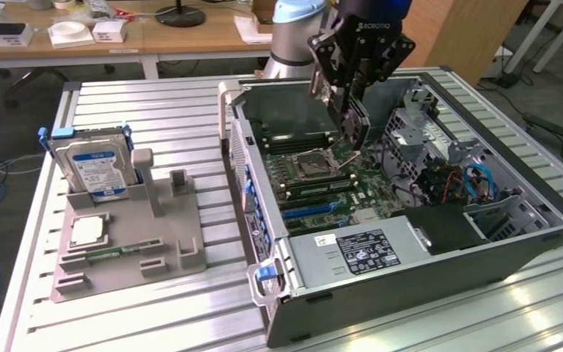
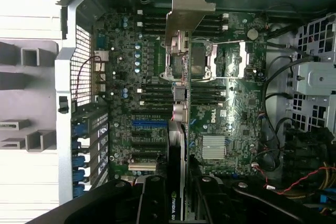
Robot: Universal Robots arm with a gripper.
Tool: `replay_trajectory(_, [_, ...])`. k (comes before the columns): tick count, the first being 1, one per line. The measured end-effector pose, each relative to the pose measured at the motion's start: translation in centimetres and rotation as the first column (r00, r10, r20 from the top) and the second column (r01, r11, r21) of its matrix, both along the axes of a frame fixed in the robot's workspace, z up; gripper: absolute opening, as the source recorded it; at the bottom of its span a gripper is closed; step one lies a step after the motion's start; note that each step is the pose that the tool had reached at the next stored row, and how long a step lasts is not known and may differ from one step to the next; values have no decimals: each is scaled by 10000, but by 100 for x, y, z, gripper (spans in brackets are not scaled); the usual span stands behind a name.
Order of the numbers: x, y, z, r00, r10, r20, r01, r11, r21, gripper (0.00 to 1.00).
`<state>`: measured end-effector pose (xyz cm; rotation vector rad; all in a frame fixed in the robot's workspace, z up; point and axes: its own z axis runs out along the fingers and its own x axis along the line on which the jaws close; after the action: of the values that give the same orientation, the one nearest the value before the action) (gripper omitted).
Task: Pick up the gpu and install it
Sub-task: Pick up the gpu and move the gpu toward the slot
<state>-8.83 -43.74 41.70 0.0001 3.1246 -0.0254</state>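
My gripper (image 1: 348,103) hangs over the open computer case (image 1: 516,242), shut on the gpu (image 1: 356,132). The gpu is a thin black card held on edge, its lower end above the CPU socket (image 1: 313,161) of the motherboard (image 1: 336,194). In the wrist view the gpu (image 2: 176,145) runs edge-on away from my gripper (image 2: 177,195), with my black fingers (image 2: 152,200) on both sides of it. Its silver bracket (image 2: 191,3) sticks out at the far end. Blue and black expansion slots (image 2: 149,129) lie beside the card on the board.
A grey parts holder (image 1: 130,253) sits on the slatted table at the exterior view's left, carrying a hard drive (image 1: 91,165), a processor (image 1: 86,231) and a memory stick (image 1: 115,253). Inside the case are the power supply (image 1: 360,249) and loose cables (image 1: 472,183).
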Motion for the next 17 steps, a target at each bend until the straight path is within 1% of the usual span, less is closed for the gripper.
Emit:
replay_trajectory(7, [92, 0, -5, 10000, 1, 0, -1, 10000, 0, 26])
replay_trajectory(15, [241, 0, -15, 10000, 1, 1, -1, 10000, 1, 26])
replay_trajectory(17, [251, -3, -19, 10000, 0, 0, 0, 10000, 0, 26])
